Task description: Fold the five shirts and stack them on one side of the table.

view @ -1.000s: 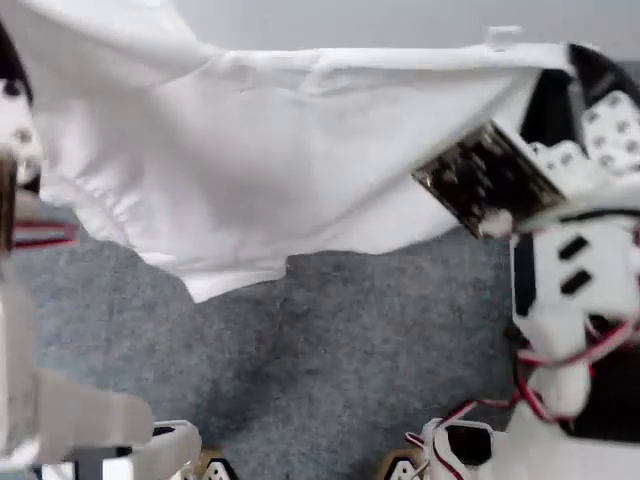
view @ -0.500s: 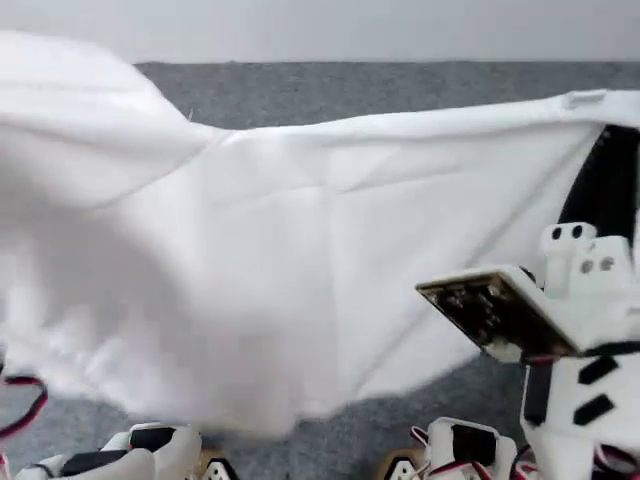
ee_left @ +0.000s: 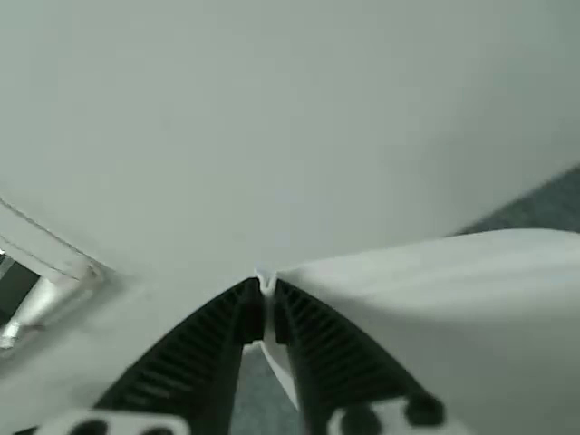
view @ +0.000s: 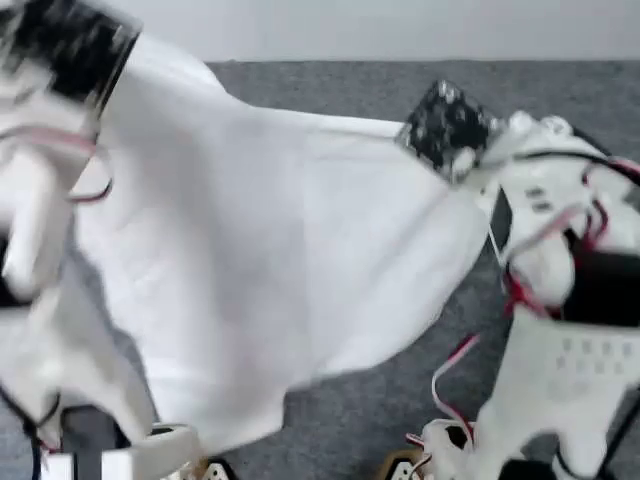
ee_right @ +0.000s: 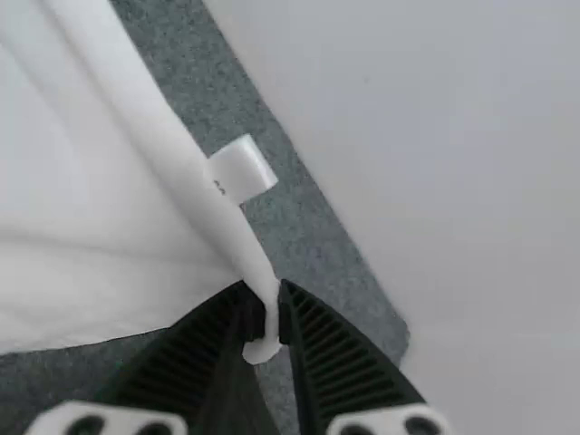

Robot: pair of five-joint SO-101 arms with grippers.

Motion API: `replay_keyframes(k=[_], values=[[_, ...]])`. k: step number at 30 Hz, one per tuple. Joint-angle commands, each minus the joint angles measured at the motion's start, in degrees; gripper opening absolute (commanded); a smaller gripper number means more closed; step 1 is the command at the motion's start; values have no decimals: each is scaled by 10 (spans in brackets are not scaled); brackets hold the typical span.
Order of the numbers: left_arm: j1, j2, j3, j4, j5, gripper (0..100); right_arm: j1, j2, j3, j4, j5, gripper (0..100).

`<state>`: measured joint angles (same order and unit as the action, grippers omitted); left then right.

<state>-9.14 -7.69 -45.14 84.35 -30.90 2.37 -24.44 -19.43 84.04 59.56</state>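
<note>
As L hand (ee_left: 263, 297), R hand (ee_right: 265, 315) pinch shirt (view: 280, 250) (white), it half-hides table (view: 380, 410); tag (ee_right: 237, 172) near.

Left arm (view: 35, 230): a smear, too blurred to make out its joints.
Bench (view: 360, 410): middle hidden under the white shirt (view: 270, 260).

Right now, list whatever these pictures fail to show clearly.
High view: the table under the white shirt, covered by it.
High view: an arm at the picture's left, blurred.
Right wrist view: print on the shirt's tag, too small.
Left wrist view: the shirt's outline, cut by edges.
</note>
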Motion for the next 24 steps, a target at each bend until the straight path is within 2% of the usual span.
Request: replay_keyframes(k=[1, 8, 13, 20, 24], values=[[-2, 42, 65, -73, -4, 14, -4, 65, -3, -44, -15, 10], [-3, 141, 116, -257, -2, 14, -4, 195, -3, -182, -15, 10], [-4, 217, 109, -353, -2, 14, -5, 281, -3, -293, -13, 10], [-15, 307, 60, -447, -2, 14, -13, 375, -4, -491, -11, 10], [-12, 345, 20, -449, -3, 14, -29, 431, -4, -596, -11, 10]])
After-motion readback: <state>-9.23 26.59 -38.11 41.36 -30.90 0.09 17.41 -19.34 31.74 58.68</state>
